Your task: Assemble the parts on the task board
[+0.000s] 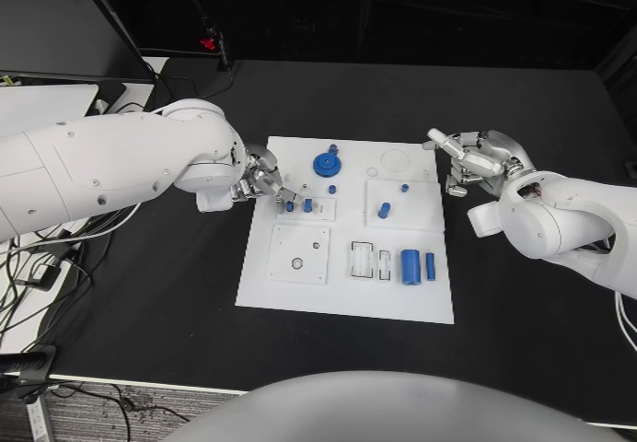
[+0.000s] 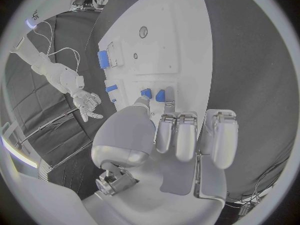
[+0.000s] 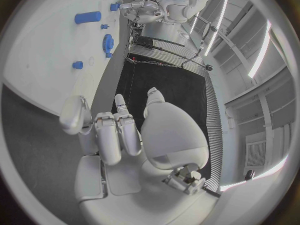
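1. The task board (image 1: pixel 345 295) lies flat in the middle of the black counter (image 1: pixel 531 350), its long side running away from the robot.
2. The left hand (image 1: pixel 266 184) hovers at the board's left edge, fingertips reaching over two small blue pegs (image 1: pixel 299 205) that stand side by side on a small oblong plate. In the left wrist view the thumb tip sits right at one peg (image 2: pixel 146 93); whether it actually pinches it I cannot tell.
3. The right hand (image 1: pixel 475 161) hangs off the board's far right corner, fingers loosely curled and apart, holding nothing (the right wrist view shows bare fingers above the counter).
4. A blue gear (image 1: pixel 327 164) stands near the board's far edge, with a small blue stud just beside it.
5. A short blue peg (image 1: pixel 384 211) sits in the right-hand square panel.
6. Near the board's near-right part, a thick blue cylinder (image 1: pixel 411 267) and a thin blue pin (image 1: pixel 430 266) lie side by side, apart, next to two rectangular slots.
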Motion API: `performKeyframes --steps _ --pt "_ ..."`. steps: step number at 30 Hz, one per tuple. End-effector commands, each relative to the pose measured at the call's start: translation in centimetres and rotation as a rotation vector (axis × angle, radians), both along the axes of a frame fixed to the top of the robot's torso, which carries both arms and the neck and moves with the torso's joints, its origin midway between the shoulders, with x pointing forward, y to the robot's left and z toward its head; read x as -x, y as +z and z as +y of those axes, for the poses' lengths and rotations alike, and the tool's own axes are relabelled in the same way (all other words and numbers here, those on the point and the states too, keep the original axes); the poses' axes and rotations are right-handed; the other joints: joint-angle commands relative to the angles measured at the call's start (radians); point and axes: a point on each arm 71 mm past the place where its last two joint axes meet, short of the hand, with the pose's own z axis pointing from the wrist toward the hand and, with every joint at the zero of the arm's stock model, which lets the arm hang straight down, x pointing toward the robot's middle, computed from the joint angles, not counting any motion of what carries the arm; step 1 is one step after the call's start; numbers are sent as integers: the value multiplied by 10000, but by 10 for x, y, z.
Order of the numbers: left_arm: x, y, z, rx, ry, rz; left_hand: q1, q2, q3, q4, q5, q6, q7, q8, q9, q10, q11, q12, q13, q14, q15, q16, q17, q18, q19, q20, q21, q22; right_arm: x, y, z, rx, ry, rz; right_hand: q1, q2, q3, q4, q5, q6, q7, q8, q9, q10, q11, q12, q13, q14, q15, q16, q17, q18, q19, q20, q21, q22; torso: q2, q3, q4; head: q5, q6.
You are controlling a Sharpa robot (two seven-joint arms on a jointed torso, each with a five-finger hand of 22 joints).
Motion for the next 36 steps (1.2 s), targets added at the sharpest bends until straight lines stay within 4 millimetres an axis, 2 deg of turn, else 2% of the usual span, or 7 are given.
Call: performKeyframes --steps 1,14,26,28,30,33,36 --pt "1 -5 1 -87 46 5 19 91 -24 -22 38 -134 55 -27 -232 1026 23 35 2622 1029 58 8 2635 -65 1043 39 31 2634 0 1 1 -40 42 -55 -7 109 -69 14 18 -61 37 59 11 1040 83 26 2632 1039 91 24 2633 100 -52 35 -42 502 10 -1 -3 6 12" --pt "-1 11 16 1101 422 -1676 -477 -150 -565 -15 -515 -379 128 101 -191 1026 72 35 2622 1029 81 8 2635 -65 1043 39 31 2634 0 1 1 -40 50 -45 -12 124 -75 10 21 -71 37 72 11 1040 84 26 2632 1039 91 24 2633 101 -55 35 -49 501 -4 6 -4 -30 120" --pt "-10 61 21 4159 -62 -5625 349 -374 -962 -34 -553 -2270 444 1049 11 910 338 -75 2529 1029 409 8 2635 -65 1043 314 31 2634 0 1 2 -58 82 -95 -12 124 -75 10 21 -71 37 72 11 1040 84 26 2632 1039 91 24 2633 101 -55 35 -49 501 8 -9 -20 -44 280" --pt "-10 65 17 4607 -341 -6206 624 -396 -1032 -27 -568 -2504 501 1174 -155 -1607 399 -2598 490 1029 452 8 2635 -61 1030 367 21 2629 -1 1 2 -73 108 -141 -12 124 -75 10 21 -71 37 72 11 1040 84 26 2632 1039 91 24 2633 101 -55 35 -49 501 10 -9 -20 -46 333" --pt "-11 67 14 4968 -606 -6652 811 -347 -1105 26 -566 -2577 521 1290 -330 -5198 428 -6643 -2672 1029 479 8 2635 2 822 372 -141 2544 -1 2 2 -93 134 -207 -12 125 -75 9 22 -72 37 73 11 1040 84 26 2632 1039 91 24 2633 102 -56 35 -50 500 7 -14 -15 -56 361" --pt "-10 65 9 5484 -1021 -7250 1350 -380 -1145 -71 -542 -2657 649 1333 -596 -6413 601 -8655 -4394 1029 613 8 2635 75 563 468 -348 2444 -1 3 3 -106 195 -405 -11 132 -79 5 23 -78 38 82 11 1040 84 26 2632 1039 91 24 2633 104 -63 35 -60 495 15 -8 -16 -43 457" --pt "-10 63 4 5963 -1481 -7944 1874 -521 -1163 -41 -512 -2683 797 1236 -874 -7066 771 -9846 -5641 894 735 -106 2469 88 515 580 -390 2426 -1 5 3 -61 264 -753 -11 132 -79 4 23 -79 38 82 11 1040 84 26 2632 1039 91 24 2633 103 -60 35 -57 498 17 -15 -14 -45 539"
